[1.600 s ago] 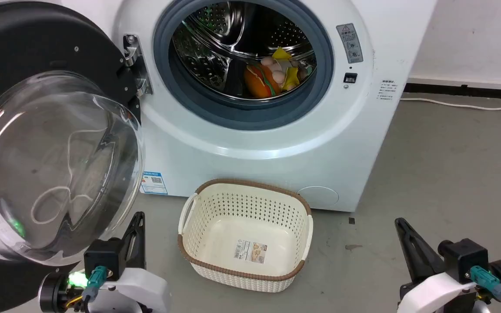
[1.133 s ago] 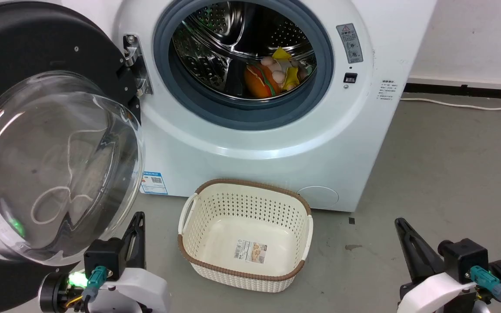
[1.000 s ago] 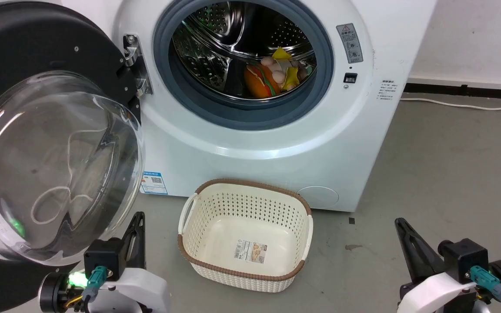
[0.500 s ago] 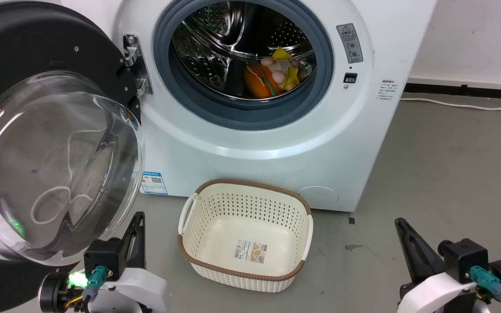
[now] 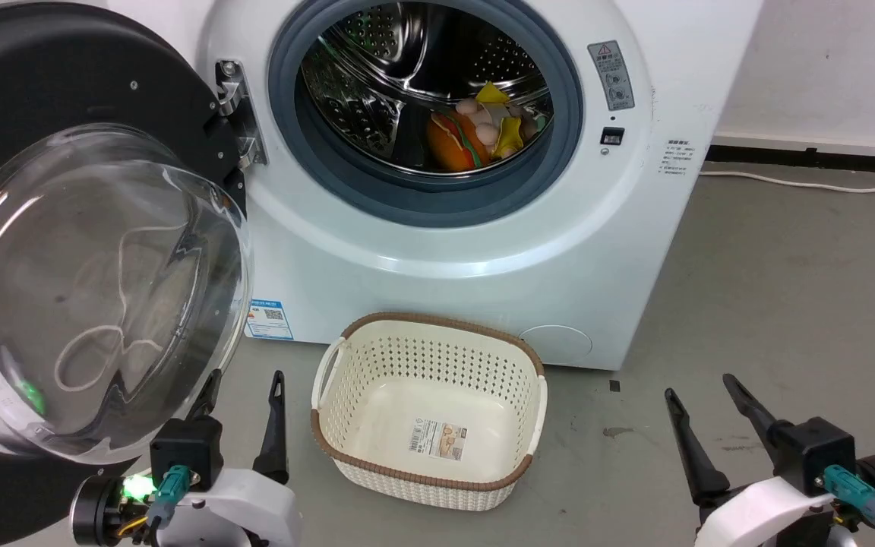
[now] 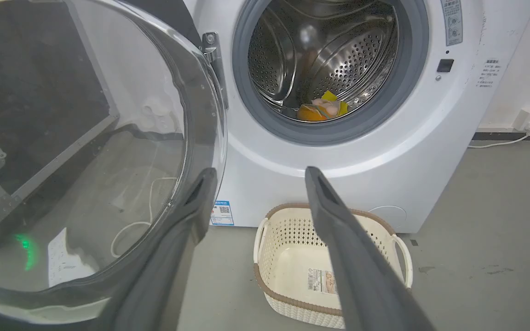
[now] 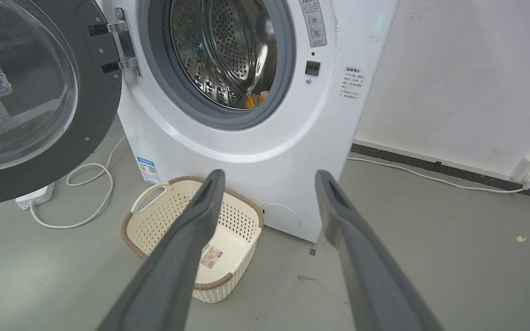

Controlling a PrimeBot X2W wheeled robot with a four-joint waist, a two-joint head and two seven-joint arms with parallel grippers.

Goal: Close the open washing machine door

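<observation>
The washing machine door (image 5: 88,266) stood wide open, swung out to the left of the washing machine (image 5: 483,251) on its metal hinge (image 5: 236,106), with the bulging clear glass facing toward the robot. The round opening of the machine was uncovered, so the grey rubber seal (image 5: 437,209) and the steel drum (image 5: 384,61) were in plain sight. Inside the drum lay some soft colourful things (image 5: 475,133), one of them orange and another yellow. A small blue label (image 5: 268,319) was on the lower front of the machine, just right of the door's glass edge. On the grey floor (image 5: 787,289) in front of the machine stood a cream basket (image 5: 437,317) with a brown rim and only a paper sticker on its bottom. The left tool (image 5: 244,380) was low at the left, between the door and the basket, and its two dark fingers were spread apart with nothing between them. In the left wrist view one finger lay over the lower edge of the glass, but I could not tell if it touched the door. The right tool (image 5: 699,386) was low at the right, well apart from the door, over bare floor, and its fingers were also spread apart and held nothing. A white cable (image 5: 787,184) ran along the floor near the wall (image 5: 825,61) to the right of the machine.
</observation>
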